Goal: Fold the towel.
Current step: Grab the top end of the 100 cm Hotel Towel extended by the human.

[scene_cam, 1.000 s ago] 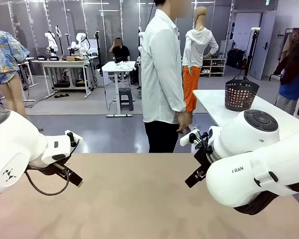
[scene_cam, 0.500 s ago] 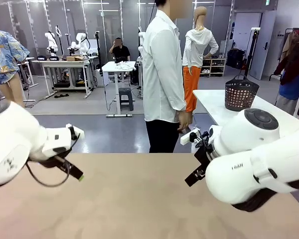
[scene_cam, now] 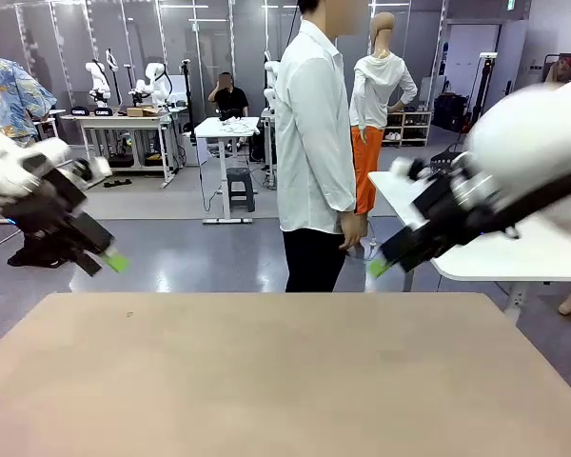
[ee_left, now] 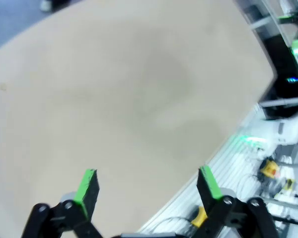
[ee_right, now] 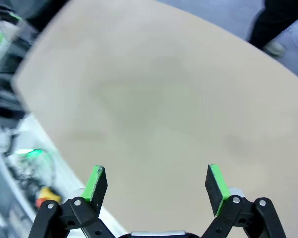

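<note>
The towel is out of view; the tan table [scene_cam: 266,381] lies bare in front of me. My left gripper [scene_cam: 112,259] hangs raised at the far left, above the tabletop, blurred by motion. In the left wrist view the left gripper [ee_left: 146,178] stands open over bare tabletop [ee_left: 129,89]. My right gripper [scene_cam: 377,267] is raised at the right, above the table's far right corner. The right wrist view shows the right gripper [ee_right: 155,173] open over bare tabletop [ee_right: 179,99]. A person [scene_cam: 314,143] in a white shirt stands side-on behind the far edge.
A white side table [scene_cam: 476,259] stands at the right behind my right arm. The wrist views show my own base with cables and lit electronics [ee_left: 273,148] along the table's near edge [ee_right: 20,163].
Both arms have lifted off the table and swung outward, the left toward the left, the right up and to the right. The person has not moved.
</note>
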`<state>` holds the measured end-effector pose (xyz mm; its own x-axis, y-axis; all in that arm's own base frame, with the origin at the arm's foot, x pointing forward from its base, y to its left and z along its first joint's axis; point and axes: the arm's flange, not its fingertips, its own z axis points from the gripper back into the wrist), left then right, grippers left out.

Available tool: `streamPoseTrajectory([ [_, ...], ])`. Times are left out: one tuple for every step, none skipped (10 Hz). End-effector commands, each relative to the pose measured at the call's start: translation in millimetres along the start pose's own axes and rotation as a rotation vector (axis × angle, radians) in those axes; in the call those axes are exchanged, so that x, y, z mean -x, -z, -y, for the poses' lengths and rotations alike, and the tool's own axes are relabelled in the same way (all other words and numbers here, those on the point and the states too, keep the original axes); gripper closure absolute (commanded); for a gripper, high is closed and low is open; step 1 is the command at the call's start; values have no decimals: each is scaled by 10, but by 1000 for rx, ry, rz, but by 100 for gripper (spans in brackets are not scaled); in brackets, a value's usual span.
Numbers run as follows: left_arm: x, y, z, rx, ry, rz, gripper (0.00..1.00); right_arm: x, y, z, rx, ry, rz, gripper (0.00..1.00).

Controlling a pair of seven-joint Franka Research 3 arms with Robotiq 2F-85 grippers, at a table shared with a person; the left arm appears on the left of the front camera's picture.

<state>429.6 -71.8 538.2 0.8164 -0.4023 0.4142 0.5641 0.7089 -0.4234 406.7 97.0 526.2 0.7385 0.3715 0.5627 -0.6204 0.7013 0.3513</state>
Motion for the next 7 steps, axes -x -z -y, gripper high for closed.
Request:
streamPoseTrajectory([
  [108, -482, -400, 235, -139, 2, 0, 200, -465, 474, -258, 146, 56, 0],
  [313, -693, -585, 297, -180, 74, 0, 406, -704, 657, -340, 204, 119, 0],
  [527, -898, -796, 350, -206, 157, 0, 637, -910, 831, -395, 240, 181, 0],
  [795, -1109, -1000, 373, -247, 236, 0, 926, -1073, 991, -437, 277, 232, 0],
  [1027, -1314, -1165, 397, -277, 294, 0, 1181, -1244, 1127, -474, 321, 286, 0],
  [1197, -1482, -1324, 400, -313, 319, 0, 1374, -1383, 1269, -489, 380, 326, 0],
  [1315, -1605, -1485, 399, -335, 357, 0, 1515, -1522, 1389, -466, 415, 349, 0],
])
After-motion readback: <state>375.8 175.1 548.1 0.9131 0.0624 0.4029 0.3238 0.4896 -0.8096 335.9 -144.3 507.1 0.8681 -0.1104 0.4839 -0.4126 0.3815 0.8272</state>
